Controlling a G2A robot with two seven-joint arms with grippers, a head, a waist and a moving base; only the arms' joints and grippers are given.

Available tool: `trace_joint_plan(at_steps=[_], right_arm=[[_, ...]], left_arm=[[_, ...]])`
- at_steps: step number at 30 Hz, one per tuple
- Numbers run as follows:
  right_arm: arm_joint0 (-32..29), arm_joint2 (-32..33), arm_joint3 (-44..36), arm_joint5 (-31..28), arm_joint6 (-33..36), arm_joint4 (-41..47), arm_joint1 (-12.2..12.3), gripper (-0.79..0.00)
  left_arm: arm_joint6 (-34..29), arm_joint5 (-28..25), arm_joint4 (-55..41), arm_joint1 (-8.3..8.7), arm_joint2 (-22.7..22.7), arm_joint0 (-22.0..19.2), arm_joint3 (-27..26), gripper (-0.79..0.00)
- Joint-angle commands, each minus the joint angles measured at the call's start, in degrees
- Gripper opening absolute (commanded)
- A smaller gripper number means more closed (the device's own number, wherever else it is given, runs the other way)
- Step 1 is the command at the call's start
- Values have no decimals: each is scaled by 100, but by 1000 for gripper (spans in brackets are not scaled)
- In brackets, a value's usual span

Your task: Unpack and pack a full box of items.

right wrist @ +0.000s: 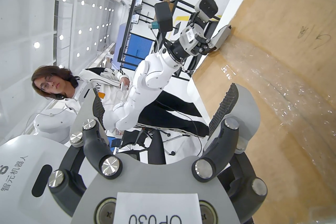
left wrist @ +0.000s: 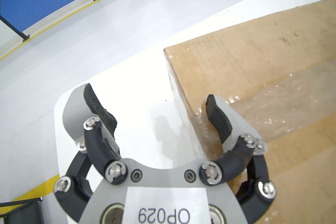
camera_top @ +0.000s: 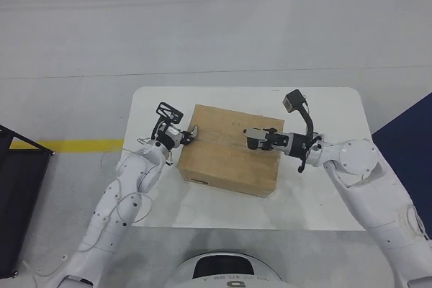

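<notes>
A closed cardboard box [camera_top: 230, 151] sits in the middle of the white table [camera_top: 317, 194], with a strip of clear tape [left wrist: 275, 101] running along the seam of its top. My left gripper [camera_top: 194, 134] is at the box's left end and stands open. It straddles the top edge: one pad [left wrist: 218, 121] rests over the taped end, the other [left wrist: 101, 110] hangs above the table. My right gripper [camera_top: 249, 137] hovers open just above the box top near the tape [right wrist: 275, 83], one pad [right wrist: 226, 107] close to the cardboard. The left gripper [right wrist: 219, 37] also appears farther off in the right wrist view.
Bare table lies around the box, widest on the right side [camera_top: 324, 115] and along the front edge. A black frame [camera_top: 7, 180] stands on the floor left of the table, and a dark blue panel [camera_top: 417, 137] stands to the right.
</notes>
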Motion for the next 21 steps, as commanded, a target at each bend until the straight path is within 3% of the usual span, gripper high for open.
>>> trace_joint_plan(at_steps=[1,21], right_arm=[[38,-87,29,-99,-48,97,-30,0],[962,-1405,294,600,-269,-79,-409,0]], left_arm=[[-52,-8,55,-11,75,-49,0,0],[-232,-10,303,-126,629,-379,194,0]])
